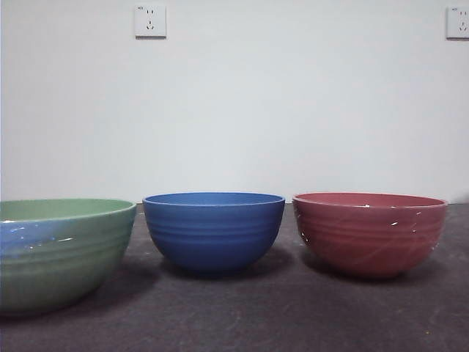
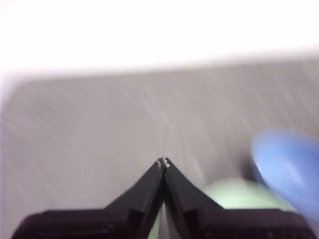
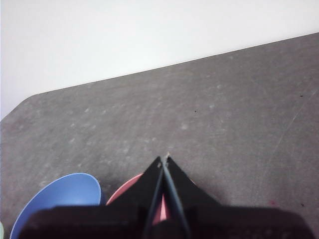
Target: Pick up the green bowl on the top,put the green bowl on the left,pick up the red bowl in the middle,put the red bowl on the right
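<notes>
both arms are up and clear. the left end effector (image 2: 163, 162) is clenched on nothing, and so is the right end effector (image 3: 165, 158). below the left one sits the glossy sage-green ribbed bowl (image 1: 62, 249), at the left of the dark tabletop (image 1: 242, 315); below the right, the glossy dusty pinkish-red ribbed bowl (image 1: 370, 231), at the right. a blue ribbed bowl (image 1: 213, 229) stands between, apart from both. judged from this, both placements look done. only the front view shows the full row; only the wrist views show the end effectors.

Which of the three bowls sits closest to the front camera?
The green bowl. It looks largest, reaches lowest in the front view and is cut off by the picture's left edge; the blue bowl and red bowl stand farther back.
</notes>
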You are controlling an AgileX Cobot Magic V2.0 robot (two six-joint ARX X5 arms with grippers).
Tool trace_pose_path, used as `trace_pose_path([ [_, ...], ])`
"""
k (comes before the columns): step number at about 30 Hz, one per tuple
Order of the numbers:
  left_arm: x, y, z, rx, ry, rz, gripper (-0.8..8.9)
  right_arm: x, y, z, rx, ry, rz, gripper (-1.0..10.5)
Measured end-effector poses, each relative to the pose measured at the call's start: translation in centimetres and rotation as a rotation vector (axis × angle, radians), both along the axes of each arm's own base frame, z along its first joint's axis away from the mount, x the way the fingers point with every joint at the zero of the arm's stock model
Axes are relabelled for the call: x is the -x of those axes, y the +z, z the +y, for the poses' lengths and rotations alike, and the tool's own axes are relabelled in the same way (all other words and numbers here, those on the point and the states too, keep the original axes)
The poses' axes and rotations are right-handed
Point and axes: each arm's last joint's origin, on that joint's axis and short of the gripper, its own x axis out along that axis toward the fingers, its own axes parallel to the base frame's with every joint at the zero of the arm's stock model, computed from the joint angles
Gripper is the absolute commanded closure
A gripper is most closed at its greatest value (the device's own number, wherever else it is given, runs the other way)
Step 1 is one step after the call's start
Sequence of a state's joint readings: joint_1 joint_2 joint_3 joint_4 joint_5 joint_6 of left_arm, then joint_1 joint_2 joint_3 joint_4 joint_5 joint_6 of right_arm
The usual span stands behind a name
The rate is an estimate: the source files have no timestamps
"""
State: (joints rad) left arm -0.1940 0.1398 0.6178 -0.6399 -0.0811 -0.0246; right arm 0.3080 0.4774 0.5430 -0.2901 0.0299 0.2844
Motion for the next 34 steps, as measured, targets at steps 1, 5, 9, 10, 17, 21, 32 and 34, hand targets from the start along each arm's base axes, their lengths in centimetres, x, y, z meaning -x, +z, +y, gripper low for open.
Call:
trace_pose_path([
  [1, 0.2, 0.1, 0.2, 0.006, 0.027, -0.071, 8.17, 0.0, 0.0, 0.0, 0.0, 0.0, 0.001, 9.6],
  [5, -0.8, -2.1, 0.5, -0.006, 0.123, -0.218, 8.17, 0.0, 0.0, 0.0, 0.001, 0.001, 0.002, 9.6],
  [9, -3.2, -7.1, 0.7, -0.024, 0.139, -0.111, 8.17, 0.0, -0.1, 0.0, 0.003, 0.0, 0.011, 9.6],
  [10, -3.6, -8.3, 0.7, -0.026, 0.13, -0.075, 8.17, 0.0, -0.1, 0.0, 0.004, 0.0, 0.013, 9.6],
  [17, -4.9, -13.7, 0.6, -0.025, 0.091, 0.073, 8.17, 0.0, -0.2, 0.0, 0.005, 0.0, 0.016, 9.6],
  [21, -5.0, -13.7, 0.6, -0.024, 0.089, 0.051, 8.17, 0.0, -0.2, 0.0, 0.005, 0.0, 0.016, 9.6],
  [32, -5.0, -13.7, 0.6, -0.024, 0.089, 0.051, 8.17, 0.0, -0.2, 0.0, 0.005, 0.0, 0.016, 9.6],
  [34, -5.0, -13.7, 0.6, -0.024, 0.089, 0.051, 8.17, 0.0, -0.2, 0.0, 0.005, 0.001, 0.016, 9.6],
])
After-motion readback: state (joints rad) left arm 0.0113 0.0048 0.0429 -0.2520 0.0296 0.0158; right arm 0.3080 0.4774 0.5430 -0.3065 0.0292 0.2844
